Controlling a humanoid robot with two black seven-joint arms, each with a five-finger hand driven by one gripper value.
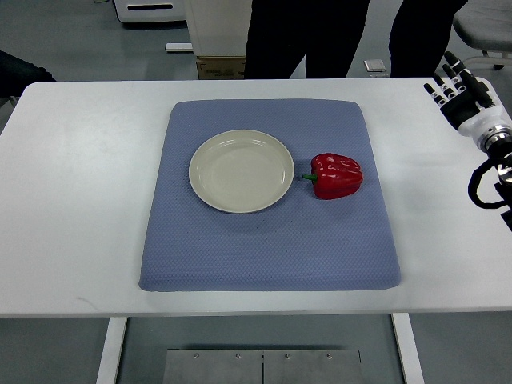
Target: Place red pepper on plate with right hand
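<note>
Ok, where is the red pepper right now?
In the top view, the red pepper lies on the blue mat, just right of the plate, its green stem pointing toward the plate.

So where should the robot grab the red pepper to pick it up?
Probably around its fat body, coming down from above and from the right. The red pepper lies on its side, its thin green stem pointing left at the plate. The right hand, open, waits at the table's right edge.

Single top view, steep downward (robot's side), whole table (72,200) framed.
</note>
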